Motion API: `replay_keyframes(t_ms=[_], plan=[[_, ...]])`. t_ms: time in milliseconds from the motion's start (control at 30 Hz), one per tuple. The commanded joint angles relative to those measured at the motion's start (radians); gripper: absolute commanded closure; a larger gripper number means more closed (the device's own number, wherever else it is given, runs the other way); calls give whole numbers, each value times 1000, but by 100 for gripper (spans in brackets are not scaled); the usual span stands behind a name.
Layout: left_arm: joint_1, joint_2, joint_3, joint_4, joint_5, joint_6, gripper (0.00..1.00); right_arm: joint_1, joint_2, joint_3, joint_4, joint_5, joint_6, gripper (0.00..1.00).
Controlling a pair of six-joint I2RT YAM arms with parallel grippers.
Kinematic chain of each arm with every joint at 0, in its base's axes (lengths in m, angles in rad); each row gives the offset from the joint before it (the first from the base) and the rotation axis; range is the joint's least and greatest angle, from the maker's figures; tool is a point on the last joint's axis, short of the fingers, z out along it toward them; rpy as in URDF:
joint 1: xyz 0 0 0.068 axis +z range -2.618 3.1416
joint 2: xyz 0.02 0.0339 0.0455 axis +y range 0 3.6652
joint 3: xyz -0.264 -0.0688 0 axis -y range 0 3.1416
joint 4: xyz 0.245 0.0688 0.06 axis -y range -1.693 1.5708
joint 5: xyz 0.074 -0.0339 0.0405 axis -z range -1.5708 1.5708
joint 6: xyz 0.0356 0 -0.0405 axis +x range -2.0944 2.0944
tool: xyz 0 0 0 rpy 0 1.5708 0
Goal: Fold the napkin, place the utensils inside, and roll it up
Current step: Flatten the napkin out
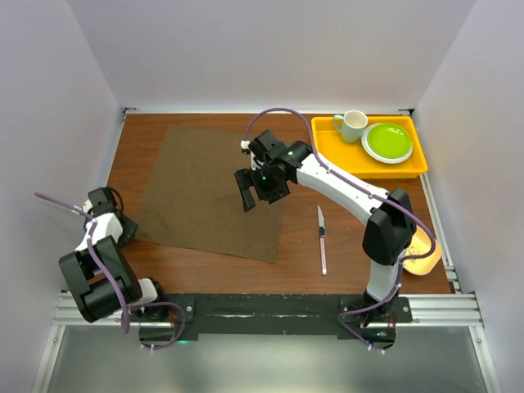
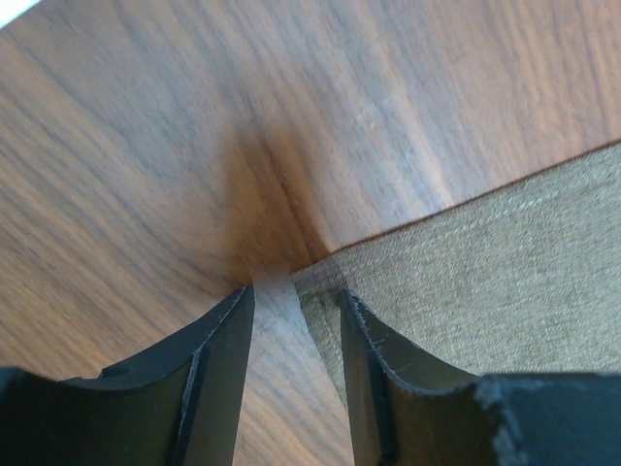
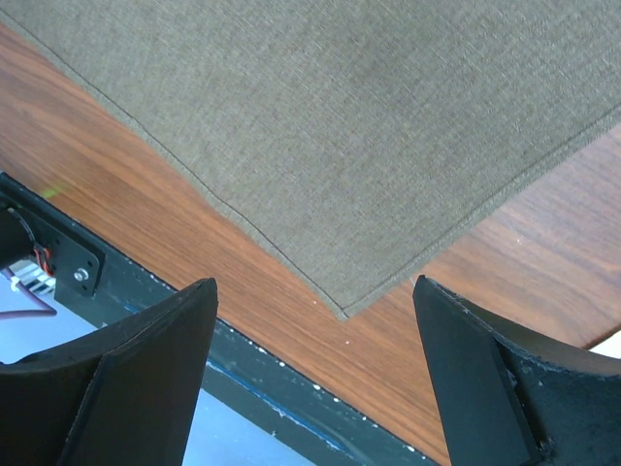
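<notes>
A yellow tray (image 1: 327, 154) sits at the far right corner of the wooden table (image 1: 205, 270); in it a pale mug (image 1: 353, 125) stands just beside a green plate (image 1: 387, 142); near the table's right edge lies a pale orange thing (image 1: 423, 255), perhaps a bowl, half hidden.

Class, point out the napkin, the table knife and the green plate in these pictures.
napkin (image 1: 213, 192), top external view, middle of the cloth.
table knife (image 1: 322, 242), top external view, mid-length.
green plate (image 1: 387, 142), top external view, bare centre.

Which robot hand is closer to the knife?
Right. The right gripper hangs above the napkin, on the side nearest the knife; the left gripper is at its left corner, farther away.
</notes>
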Motion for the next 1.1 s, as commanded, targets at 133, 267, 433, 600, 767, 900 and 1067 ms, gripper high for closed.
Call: replay_keyframes(t_ms=[133,267,433,600,767,900,1067], plan=[[6,94,-12,66,-42,12,63,1,-100,-38,14,34,21,14],[5,113,-12,70,-42,25,74,1,-108,-49,19,40,21,14],[6,117,-14,72,-36,28,92,1,-109,-58,20,42,10,14],[5,108,-3,46,-48,19,100,1,-105,-70,19,39,-4,14],[6,94,26,-34,-92,-37,90,2,-103,-78,20,29,-16,14],[3,31,49,-83,-105,-40,75,1,-88,-78,26,31,-30,14],[-1,-22,52,-129,-108,-81,52,1,-71,-57,20,20,-54,14]])
